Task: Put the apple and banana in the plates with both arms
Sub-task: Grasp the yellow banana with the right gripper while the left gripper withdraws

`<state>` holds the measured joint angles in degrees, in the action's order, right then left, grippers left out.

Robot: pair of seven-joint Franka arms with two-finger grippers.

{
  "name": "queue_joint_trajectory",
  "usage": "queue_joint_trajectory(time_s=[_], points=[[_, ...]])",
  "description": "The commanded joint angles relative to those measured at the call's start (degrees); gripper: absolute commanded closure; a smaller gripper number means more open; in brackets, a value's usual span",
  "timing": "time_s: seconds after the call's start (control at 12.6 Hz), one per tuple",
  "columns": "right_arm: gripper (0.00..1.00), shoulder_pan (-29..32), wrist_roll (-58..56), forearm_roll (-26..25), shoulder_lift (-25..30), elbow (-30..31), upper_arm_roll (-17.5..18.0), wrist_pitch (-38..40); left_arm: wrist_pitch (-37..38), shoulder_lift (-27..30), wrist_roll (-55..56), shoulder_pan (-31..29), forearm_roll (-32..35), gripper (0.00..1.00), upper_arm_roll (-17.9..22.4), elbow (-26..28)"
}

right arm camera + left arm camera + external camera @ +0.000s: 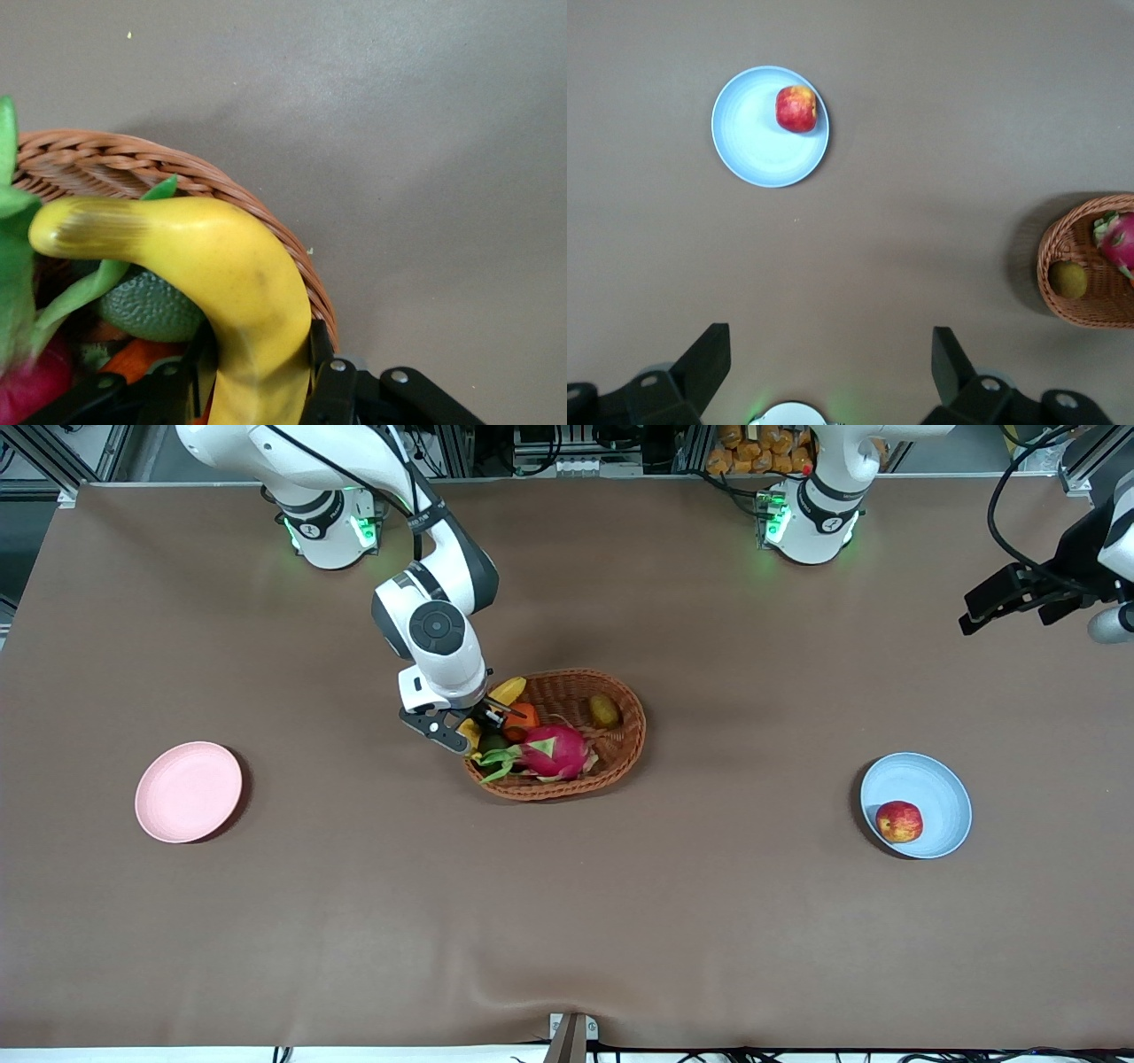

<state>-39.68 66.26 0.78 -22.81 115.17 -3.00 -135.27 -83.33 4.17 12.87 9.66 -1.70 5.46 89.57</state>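
The red apple (898, 821) lies in the light blue plate (930, 779) toward the left arm's end of the table; both also show in the left wrist view, apple (796, 109) and plate (757, 142). The pale pink plate (188, 791) is empty toward the right arm's end. My right gripper (474, 722) is shut on the yellow banana (221, 266) at the wicker basket's (620, 753) end, its middle clamped between the fingers (332, 372). My left gripper (983, 607) is open and empty, raised over the table's edge at the left arm's end, its fingers (700, 363) wide apart.
The basket holds a magenta dragon fruit (554, 750), an orange fruit (523, 715), a green avocado (146, 305) and a brownish fruit (604, 709). The basket's rim (177, 168) runs just under the banana. Bare brown table lies between basket and plates.
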Motion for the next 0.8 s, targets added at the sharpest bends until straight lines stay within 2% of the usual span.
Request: queue_joint_trajectory(time_s=[0.0, 0.24, 0.56, 0.64, 0.72], points=[[1.0, 0.39, 1.5, -2.01, 0.93, -2.57, -0.08, 4.11, -0.08, 4.35, -0.04, 1.15, -0.07, 0.0, 0.78, 4.9], [1.0, 0.65, 0.45, -2.01, 1.98, -8.37, -0.17, 14.75, 0.01, 4.8, -0.21, 0.89, 0.46, 0.0, 0.52, 5.7], [1.0, 3.9, -8.76, -1.92, 6.11, -10.75, -0.34, 23.89, -0.34, 4.36, -0.48, 0.19, 4.41, 0.0, -1.76, 4.91], [1.0, 5.56, -11.39, -1.92, 6.81, -11.45, -0.43, 26.17, -0.51, 3.92, -0.48, -1.47, 4.42, 0.0, -3.68, 4.48], [1.0, 8.1, -15.51, -1.92, 7.78, -11.46, -0.43, 27.24, -0.6, 3.48, -0.48, -4.45, 4.42, 0.0, -7.27, 4.04]])
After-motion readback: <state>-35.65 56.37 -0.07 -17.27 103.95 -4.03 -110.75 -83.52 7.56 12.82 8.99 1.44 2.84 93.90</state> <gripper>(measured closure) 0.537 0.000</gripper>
